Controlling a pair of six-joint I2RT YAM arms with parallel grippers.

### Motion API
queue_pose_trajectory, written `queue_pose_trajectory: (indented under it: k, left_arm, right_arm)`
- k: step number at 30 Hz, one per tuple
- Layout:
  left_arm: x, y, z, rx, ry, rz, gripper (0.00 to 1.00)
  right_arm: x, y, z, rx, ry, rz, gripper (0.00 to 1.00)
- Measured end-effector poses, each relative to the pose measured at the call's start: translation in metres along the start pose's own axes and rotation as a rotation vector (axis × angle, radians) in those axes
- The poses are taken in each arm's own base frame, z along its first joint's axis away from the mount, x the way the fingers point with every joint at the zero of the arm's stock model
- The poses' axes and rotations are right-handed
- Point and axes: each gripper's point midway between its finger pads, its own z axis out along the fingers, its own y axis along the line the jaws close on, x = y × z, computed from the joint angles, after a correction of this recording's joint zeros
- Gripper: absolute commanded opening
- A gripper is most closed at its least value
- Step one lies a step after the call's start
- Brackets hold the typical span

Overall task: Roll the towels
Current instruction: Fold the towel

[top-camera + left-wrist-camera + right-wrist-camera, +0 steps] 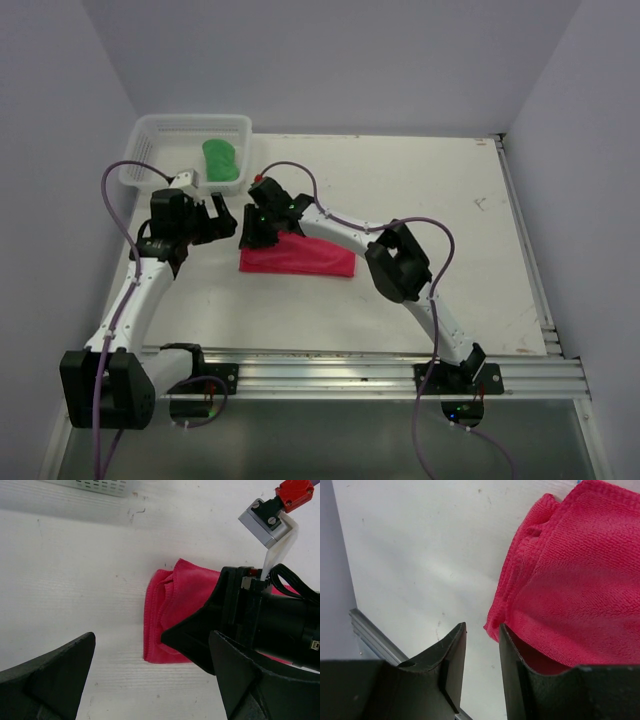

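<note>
The pink-red towel [300,260] lies flat and unrolled on the table [420,200], just on the near side of the white mesh basket [150,135] and off toward its right corner, its layered end pointing back under that corner. The green towel [222,160] sits bundled inside the basket, against its right wall. The right gripper [250,232] hangs at the pink-red towel's basket-side end, its fingers parted by a narrow gap with only bare table showing between them; one finger lies against the cloth's edge, and the fleece bulges over it. The left gripper [224,220], directly in front of the basket, is spread wide and holds nothing, facing the same towel end. The rolling of this towel looks barely begun. The risks from here: the loose layers at that end may splay, so that a pinch catches only the top fold and the roll comes out crooked; the finger touching the edge could drag the cloth askew; and with both grippers crowded near the basket's corner, one could knock the other or the basket.
</note>
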Motion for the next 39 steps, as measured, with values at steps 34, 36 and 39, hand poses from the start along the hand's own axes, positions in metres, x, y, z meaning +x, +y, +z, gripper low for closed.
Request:
queue_pose_trajectory:
  k: [34, 36, 39]
  left_arm:
    - [0.017, 0.000, 0.008, 0.010, 0.046, 0.007, 1.00]
    - [0.019, 0.000, 0.008, 0.010, 0.052, 0.009, 1.00]
    - [0.019, 0.000, 0.008, 0.010, 0.052, 0.009, 1.00]
  right_arm:
    - [0.071, -0.216, -0.202, 0.277, -0.103, 0.242, 0.51]
    - [0.075, -0.225, -0.204, 0.288, -0.109, 0.282, 0.50]
    - [0.066, -0.224, -0.203, 0.250, -0.153, 0.321, 0.49]
